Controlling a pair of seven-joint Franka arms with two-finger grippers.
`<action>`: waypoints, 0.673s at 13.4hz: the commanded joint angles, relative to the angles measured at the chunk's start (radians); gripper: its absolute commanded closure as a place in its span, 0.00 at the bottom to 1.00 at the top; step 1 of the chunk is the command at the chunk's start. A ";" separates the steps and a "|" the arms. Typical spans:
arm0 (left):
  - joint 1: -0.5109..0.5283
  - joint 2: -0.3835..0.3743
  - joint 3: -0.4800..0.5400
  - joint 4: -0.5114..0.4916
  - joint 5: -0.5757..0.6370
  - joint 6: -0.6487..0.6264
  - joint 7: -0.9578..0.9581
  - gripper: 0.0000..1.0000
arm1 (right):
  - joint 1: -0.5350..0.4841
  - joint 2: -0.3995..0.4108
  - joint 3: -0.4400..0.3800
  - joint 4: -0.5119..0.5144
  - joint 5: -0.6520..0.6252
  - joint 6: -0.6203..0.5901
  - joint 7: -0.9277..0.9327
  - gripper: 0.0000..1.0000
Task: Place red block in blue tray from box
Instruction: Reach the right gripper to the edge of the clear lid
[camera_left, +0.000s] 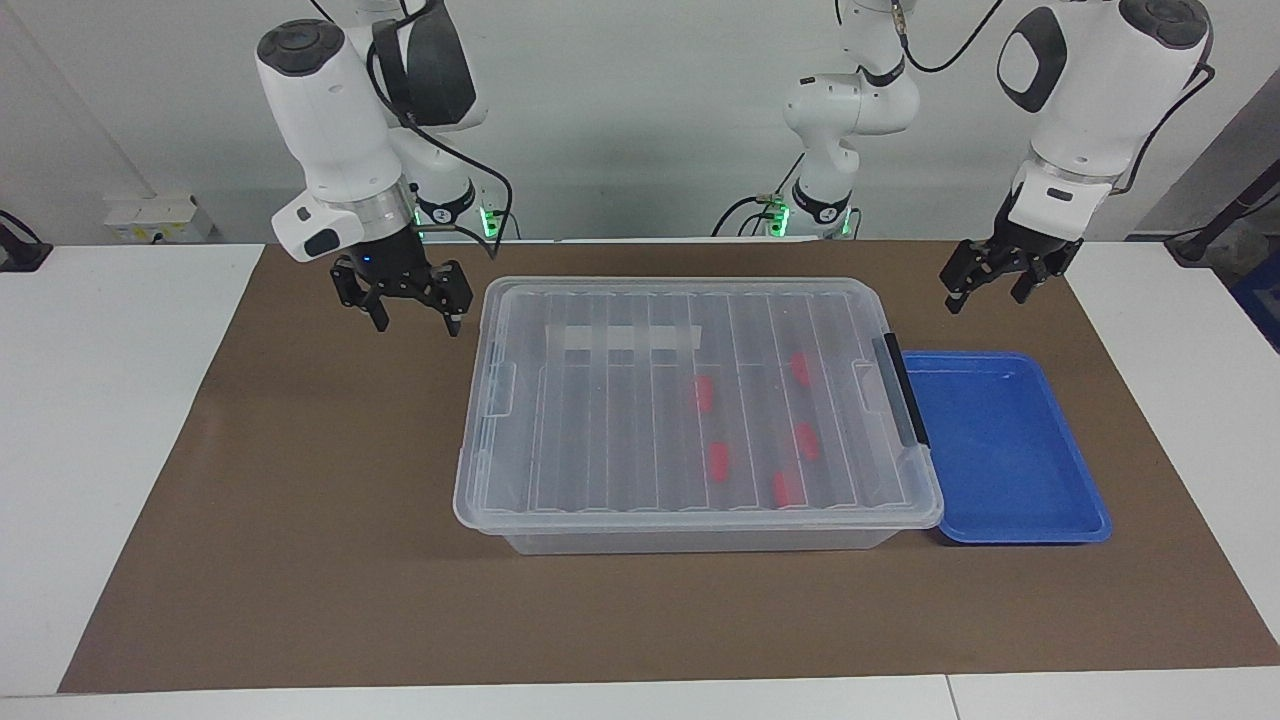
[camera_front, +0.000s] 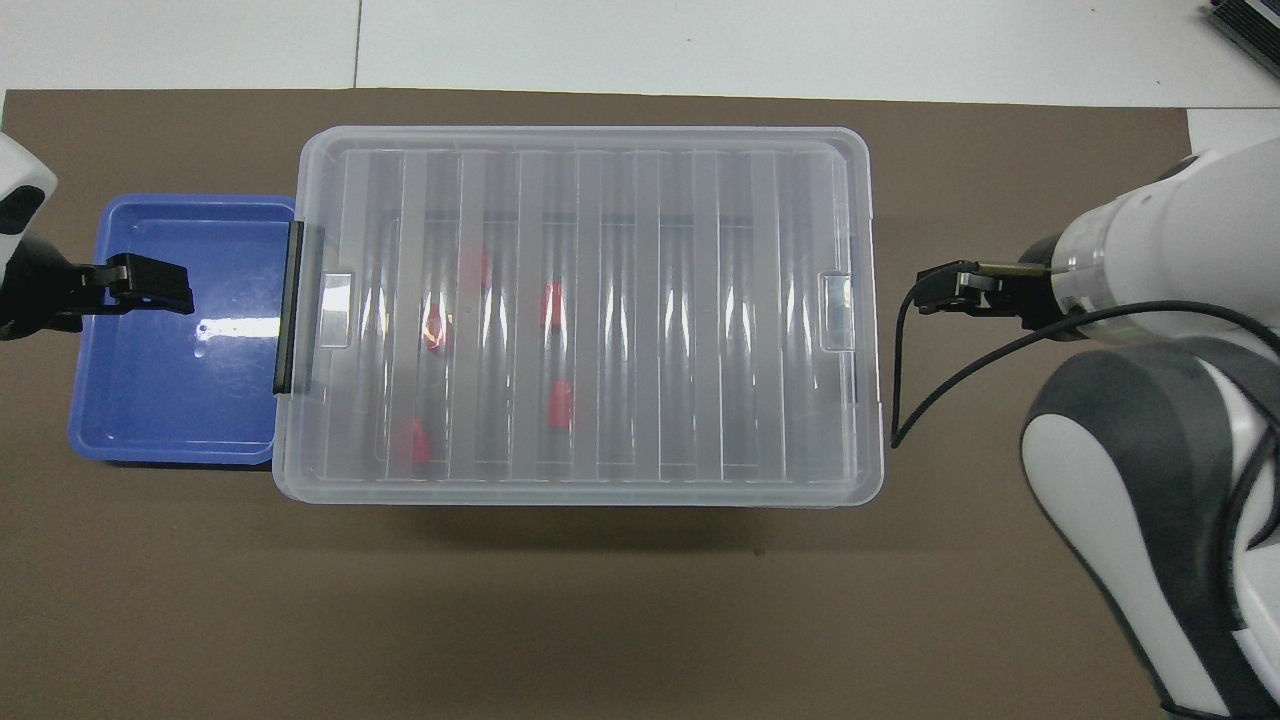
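Note:
The box (camera_left: 690, 400) stands mid-table with its clear ribbed lid (camera_front: 590, 310) shut. Several red blocks (camera_left: 717, 460) lie inside and show through the lid, also in the overhead view (camera_front: 560, 400). The blue tray (camera_left: 1000, 450) is empty and touches the box's black-handled end (camera_left: 903, 400); it shows in the overhead view too (camera_front: 170, 400). My right gripper (camera_left: 415, 315) is open and empty, in the air over the mat just off the box's other end (camera_front: 945, 290). My left gripper (camera_left: 985, 290) is open and empty, raised over the tray's robot-side edge (camera_front: 150, 283), and waits.
A brown mat (camera_left: 300, 500) covers the table under the box and tray, with white table (camera_left: 100, 400) around it. The right arm's cable (camera_front: 900, 400) hangs beside the box's end.

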 joint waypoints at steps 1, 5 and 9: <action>0.007 -0.029 -0.002 -0.029 -0.014 -0.003 0.005 0.00 | 0.025 -0.015 0.006 -0.117 0.000 0.117 0.036 0.01; 0.007 -0.029 -0.002 -0.029 -0.014 -0.003 0.005 0.00 | 0.031 -0.035 0.005 -0.214 -0.012 0.180 0.027 0.01; 0.007 -0.029 -0.002 -0.029 -0.014 -0.003 0.005 0.00 | 0.013 -0.050 0.003 -0.266 -0.013 0.191 0.018 0.02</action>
